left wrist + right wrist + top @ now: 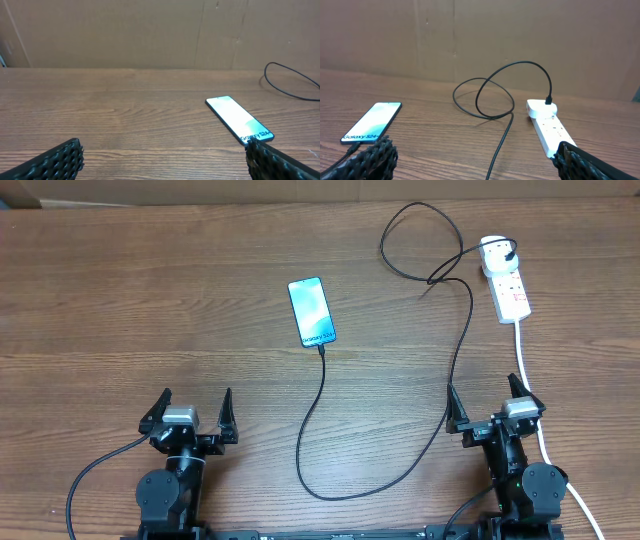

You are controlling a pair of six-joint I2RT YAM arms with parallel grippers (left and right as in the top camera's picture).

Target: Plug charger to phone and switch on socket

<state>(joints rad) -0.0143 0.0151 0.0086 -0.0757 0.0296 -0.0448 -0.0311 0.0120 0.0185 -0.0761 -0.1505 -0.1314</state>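
Both jaws stand spread wide with nothing between them: the left gripper point(196, 408) and the right gripper point(483, 405) sit at the near edge of the table point(120, 310), well apart from everything. The phone point(311, 311) lies face up mid-table, screen lit. The charger point(323, 370) meets its near short edge, and its other end sits in the socket point(510, 288) at the far right. The connector looks seated, though the overhead view is too small to be sure. That leaves the switch as the step in hand. The right arm, being nearer, would need to reach forward and press it with a fingertip.
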